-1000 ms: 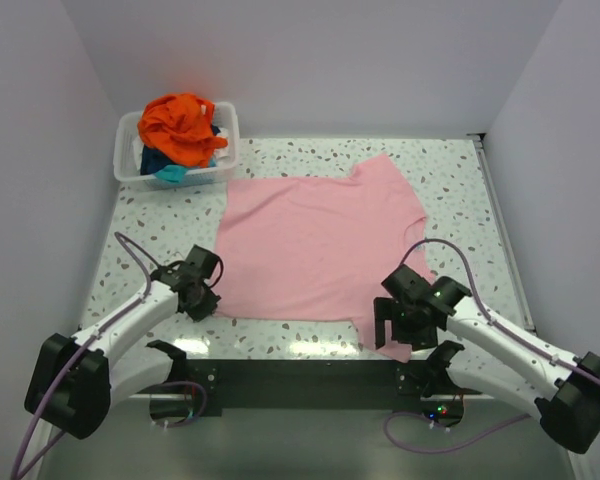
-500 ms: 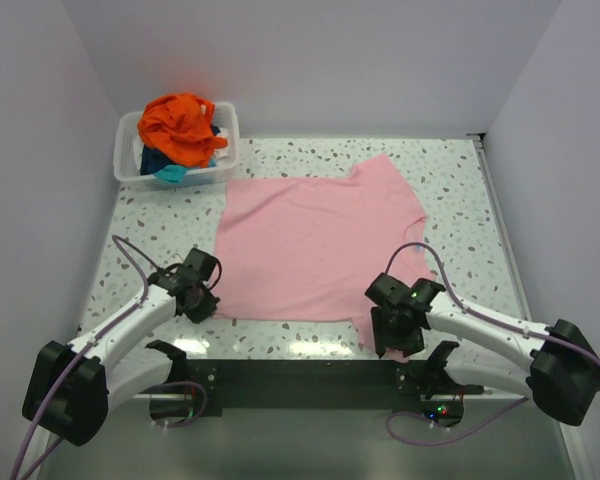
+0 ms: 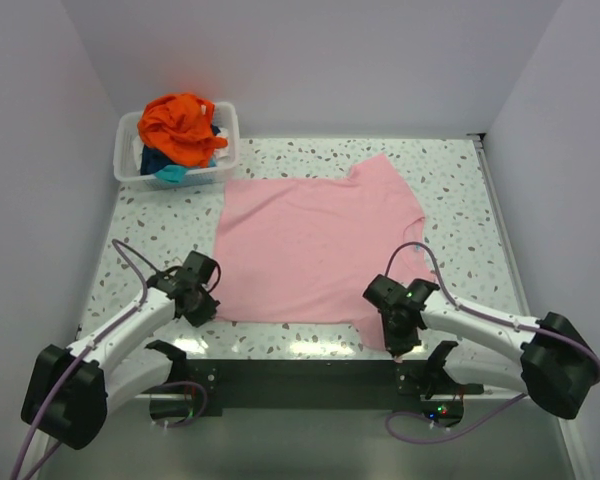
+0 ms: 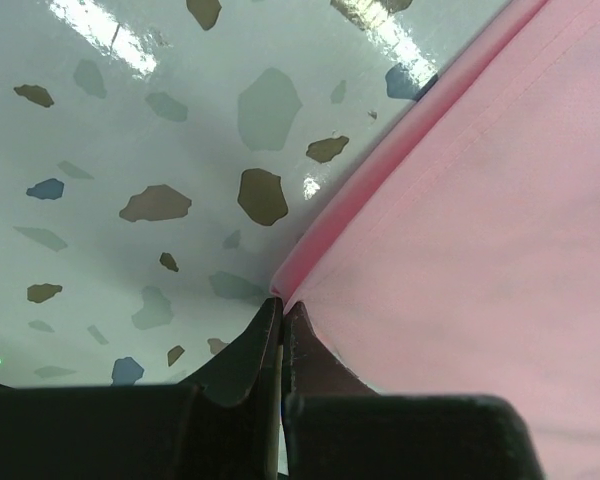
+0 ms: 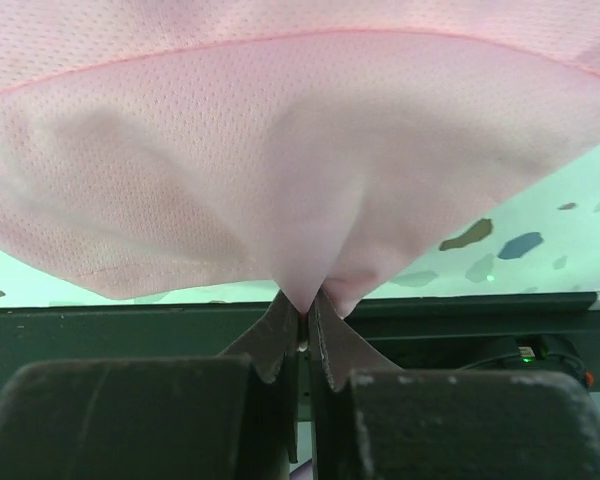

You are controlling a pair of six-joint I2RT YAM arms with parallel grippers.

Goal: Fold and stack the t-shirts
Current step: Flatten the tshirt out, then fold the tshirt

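Right, both clamp the flat-spread pink shirt [image 3: 310, 250]: left gripper [image 4: 281, 312] at its near-left corner, right gripper [image 5: 305, 305] at its near-right. Bin [image 3: 126, 150] with orange shirt [image 3: 180, 125] sits just off its far-left corner.

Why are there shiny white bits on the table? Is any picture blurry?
Top view: light glare makes white streaks on the table along its near edge, nothing blurry. Left wrist view: the same glare shines at the top; speckles look sharp. Right wrist view: the pink t-shirt weave is crisp; the right pincer up close is dark.
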